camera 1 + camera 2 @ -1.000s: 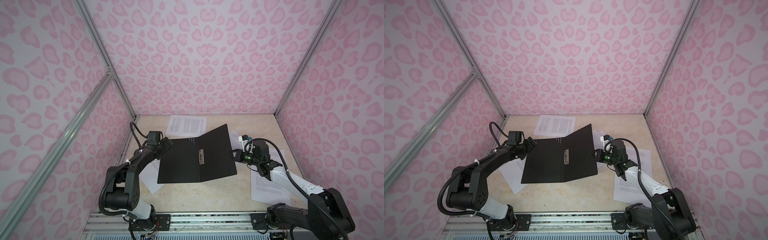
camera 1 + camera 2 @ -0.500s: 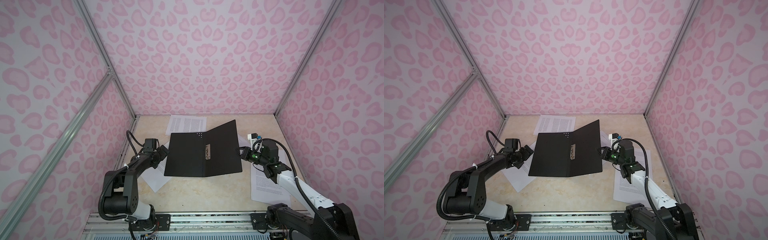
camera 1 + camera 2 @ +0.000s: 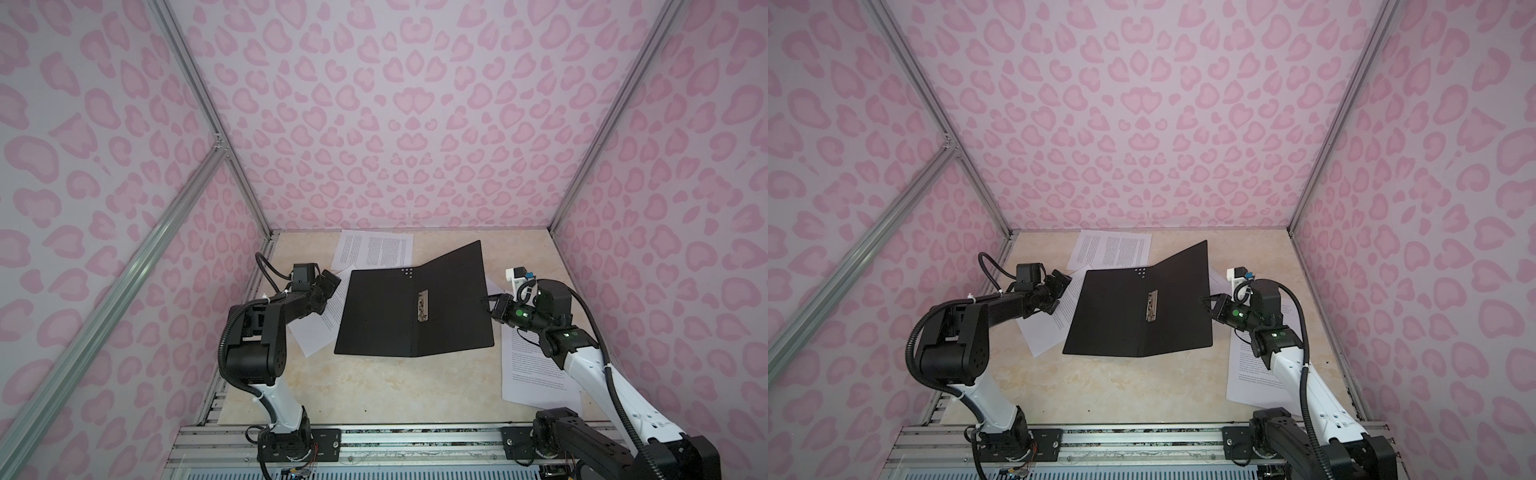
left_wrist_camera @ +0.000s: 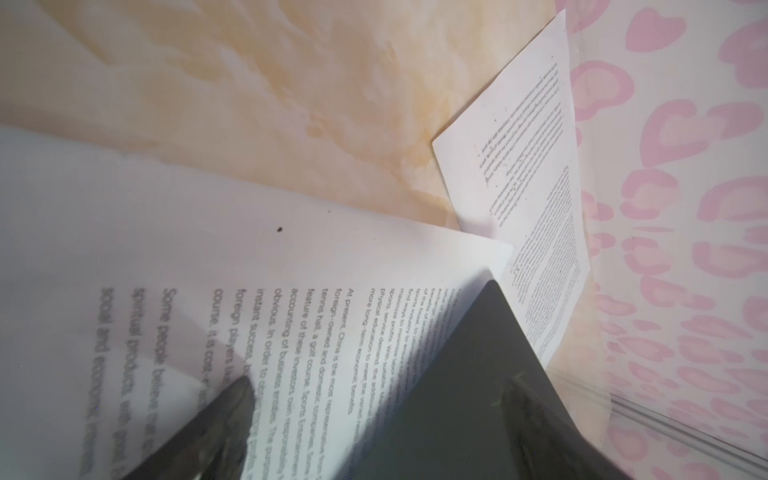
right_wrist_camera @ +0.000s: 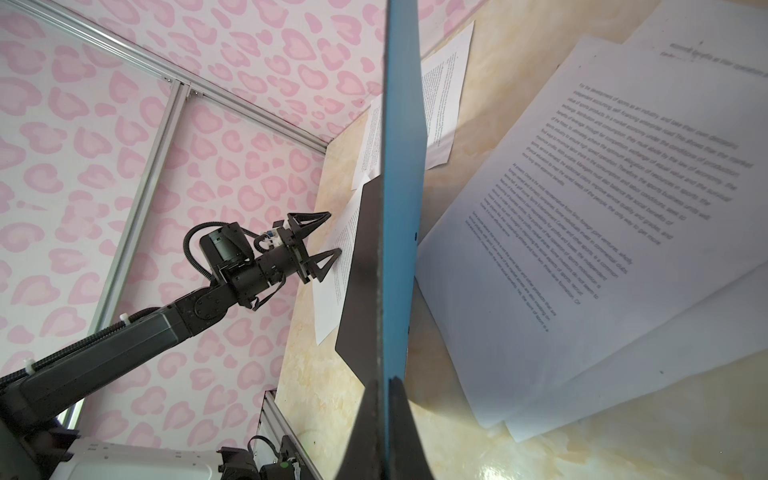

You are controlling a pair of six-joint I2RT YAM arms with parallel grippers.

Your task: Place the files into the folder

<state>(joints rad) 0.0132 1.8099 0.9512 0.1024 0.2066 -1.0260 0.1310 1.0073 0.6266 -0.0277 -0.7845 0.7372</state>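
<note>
Your right gripper [image 3: 484, 300] is shut tight on the right edge of the folder [image 3: 382, 316]. In the right wrist view, its fingers [image 5: 365, 428] pinch that thin edge, with black on one face and blue on the other. That half of the folder is lifted off the table [image 3: 374, 390] and tilts up. The other half lies flat with the black side up. The metal clip [image 3: 422, 305] sits by the fold in the middle.

Your left gripper [image 3: 332, 284] is wide open. It sits low at the left edge of the folder, near the far corner. In the left wrist view, one finger [image 4: 224, 415] is over a sheet and the other is over the black corner of the folder. You cannot tell if they touch.

The files [image 5: 582, 208] lie loose on the table around the folder. One sheet [image 3: 313, 336] pokes out from under the flat half on the left. Another sheet [image 3: 374, 251] lies at the back by the wall, just behind the folder. More sheets [image 3: 536, 374] lie on the right, partly under your right arm.
</note>
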